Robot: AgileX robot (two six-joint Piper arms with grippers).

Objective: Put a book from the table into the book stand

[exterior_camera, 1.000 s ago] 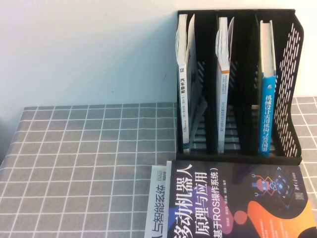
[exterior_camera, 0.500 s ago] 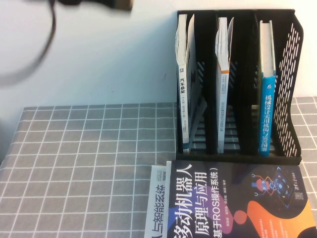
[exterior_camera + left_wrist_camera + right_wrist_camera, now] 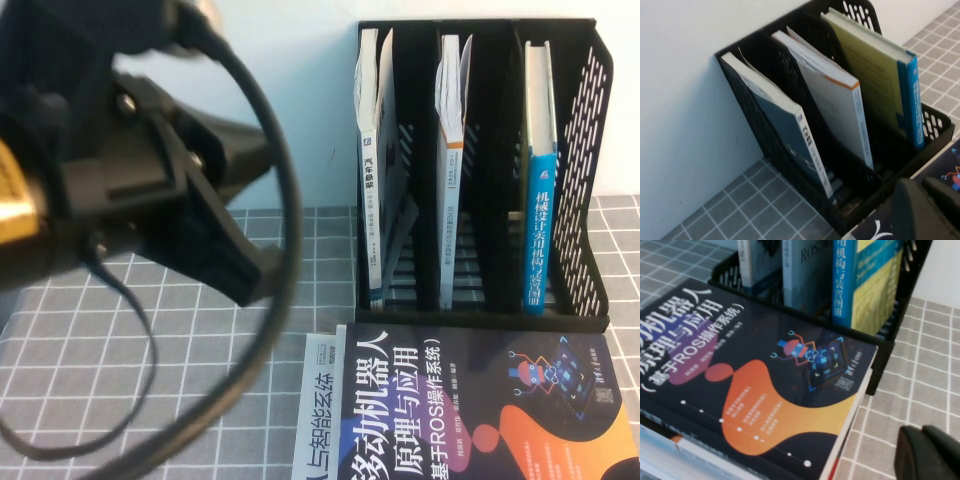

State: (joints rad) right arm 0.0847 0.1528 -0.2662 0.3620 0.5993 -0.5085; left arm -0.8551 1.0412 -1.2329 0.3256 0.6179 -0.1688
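the left arm [image 3: 120, 180] fills the left of the high view as a dark blurred mass with a looping black cable, close to the camera and above the table [image 3: 180, 400]. the left gripper [image 3: 930, 210] shows only as a black edge in its wrist view, near the front of the book stand [image 3: 590, 150]; i cannot tell how its fingers stand. the stand sits upright at the back of the table against the white wall. its left compartment holds a dark blue-grey book [image 3: 785, 135], the middle one a grey-white book with an orange corner [image 3: 835, 100], and the right one the book [image 3: 540, 200] with the blue spine, standing upright. in front of the stand a dark purple-and-orange robot book [image 3: 470, 410] lies flat on top of another book. the right gripper [image 3: 930, 455] is a black shape just beside that flat book's corner, well above the table; its opening cannot be told.
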